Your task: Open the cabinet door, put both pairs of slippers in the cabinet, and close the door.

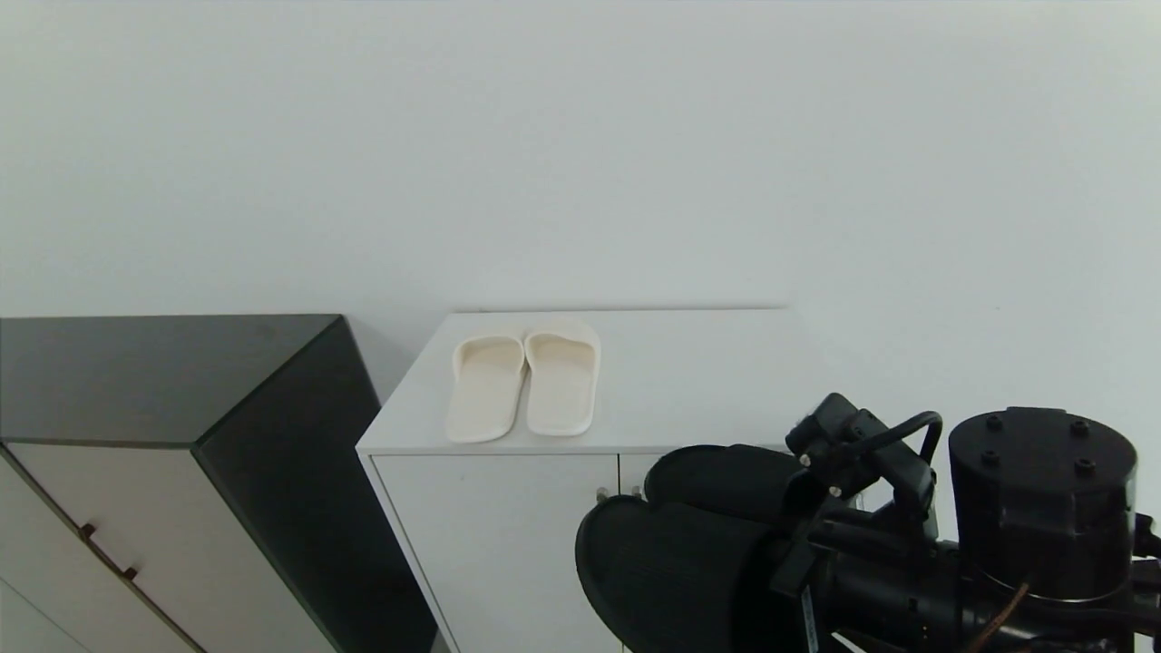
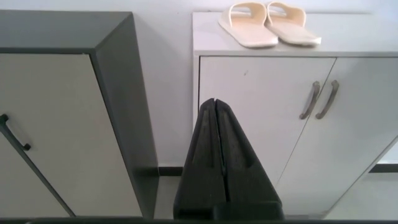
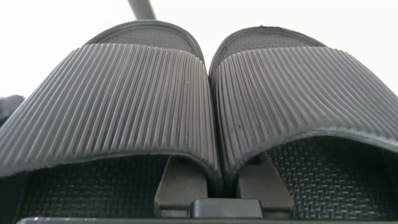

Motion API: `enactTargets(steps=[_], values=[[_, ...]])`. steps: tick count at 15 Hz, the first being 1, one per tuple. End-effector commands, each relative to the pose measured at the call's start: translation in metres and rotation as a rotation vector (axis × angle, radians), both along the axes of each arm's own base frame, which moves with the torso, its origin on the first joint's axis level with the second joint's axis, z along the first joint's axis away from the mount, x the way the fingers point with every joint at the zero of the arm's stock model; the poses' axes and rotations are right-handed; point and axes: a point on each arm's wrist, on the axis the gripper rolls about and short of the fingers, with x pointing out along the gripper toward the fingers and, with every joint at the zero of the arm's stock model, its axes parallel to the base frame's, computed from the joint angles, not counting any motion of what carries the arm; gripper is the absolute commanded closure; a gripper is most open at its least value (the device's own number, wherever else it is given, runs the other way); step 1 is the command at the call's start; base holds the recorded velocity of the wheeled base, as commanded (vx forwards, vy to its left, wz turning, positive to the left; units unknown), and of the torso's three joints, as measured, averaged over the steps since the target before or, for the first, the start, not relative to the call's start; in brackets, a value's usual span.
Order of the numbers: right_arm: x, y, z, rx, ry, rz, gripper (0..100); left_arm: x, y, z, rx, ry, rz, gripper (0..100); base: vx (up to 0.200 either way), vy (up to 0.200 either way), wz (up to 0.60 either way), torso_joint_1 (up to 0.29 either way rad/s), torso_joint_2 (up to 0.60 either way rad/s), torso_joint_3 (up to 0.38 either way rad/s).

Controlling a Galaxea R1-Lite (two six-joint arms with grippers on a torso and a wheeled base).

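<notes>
A pair of cream slippers (image 1: pixel 524 384) (image 2: pixel 268 23) lies side by side on top of the white cabinet (image 1: pixel 689 381) (image 2: pixel 261 106). Both cabinet doors are closed, with two metal handles (image 2: pixel 318 99) at the middle seam. My right gripper (image 1: pixel 798 535) (image 3: pixel 217 180) is in front of the cabinet's right door. It is shut on a pair of black ribbed slippers (image 1: pixel 671 544) (image 3: pixel 211 99), one finger inside each slipper, pinching the inner walls together. My left gripper (image 2: pixel 215 155) is shut and empty, low in front of the white cabinet's left door.
A dark-sided cabinet (image 1: pixel 272 426) (image 2: pixel 115 93) with pale fronts stands just left of the white one, a narrow gap between them. A plain white wall (image 1: pixel 580 154) runs behind both. The right half of the white cabinet's top is bare.
</notes>
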Motion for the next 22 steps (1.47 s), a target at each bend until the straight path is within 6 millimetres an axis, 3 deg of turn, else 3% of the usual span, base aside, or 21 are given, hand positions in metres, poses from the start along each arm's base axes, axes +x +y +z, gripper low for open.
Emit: enactTargets(steps=[1,10,11,22], values=[[-0.003,-0.003,-0.001,0.000,0.004,0.011,100,0.000,0.000,0.000,-0.002,0.001,0.001,100,0.000,0.000,0.00,-0.207,0.48,0.261],[-0.004,-0.004,-0.002,-0.014,-0.004,0.015,100,0.000,0.000,0.000,0.000,0.001,0.003,100,0.000,0.000,0.00,-0.225,0.54,0.315],[-0.004,-0.004,-0.002,-0.012,-0.005,0.015,100,0.000,0.000,0.000,-0.002,0.001,0.003,0,0.000,0.000,0.00,-0.198,0.52,0.315],[-0.005,-0.004,-0.012,-0.058,0.004,0.032,100,0.000,0.000,0.001,0.023,-0.005,-0.020,0,0.000,0.000,0.00,-0.161,0.49,0.323]])
